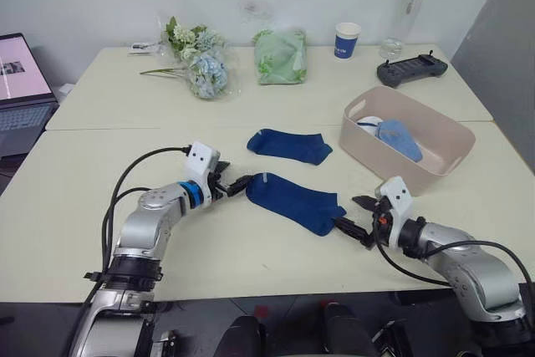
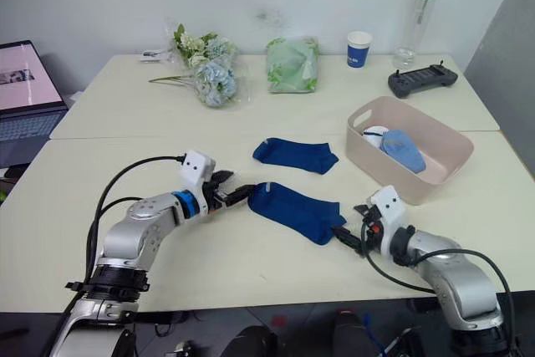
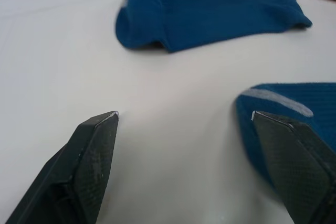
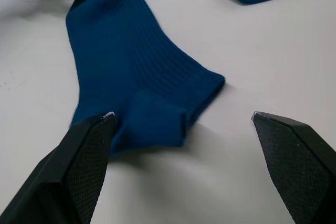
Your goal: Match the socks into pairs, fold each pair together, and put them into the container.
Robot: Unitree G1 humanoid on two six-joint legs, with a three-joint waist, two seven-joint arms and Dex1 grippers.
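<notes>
I've got both tools down on the surface [image 1: 100,206], one at each end of the near navy sock [image 1: 292,201]. My left tool [image 1: 233,186] is spread wide at its toe end, one finger right against the fabric. My right tool [image 1: 358,217] is spread too, at the cuff end. The second navy sock [image 1: 290,145] lies just beyond. The pink container [image 1: 435,165] on my right holds a light blue sock [image 1: 399,139] and a white one [image 1: 369,124].

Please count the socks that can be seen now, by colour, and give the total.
Dark navy, on the table: 2, the near sock between the grippers and the far sock.
Light blue, in the pink tub: 1 bundle; sock count unclear.
White, in the tub: 1 piece, partly hidden.
Total: 4 sock items visible.
</notes>
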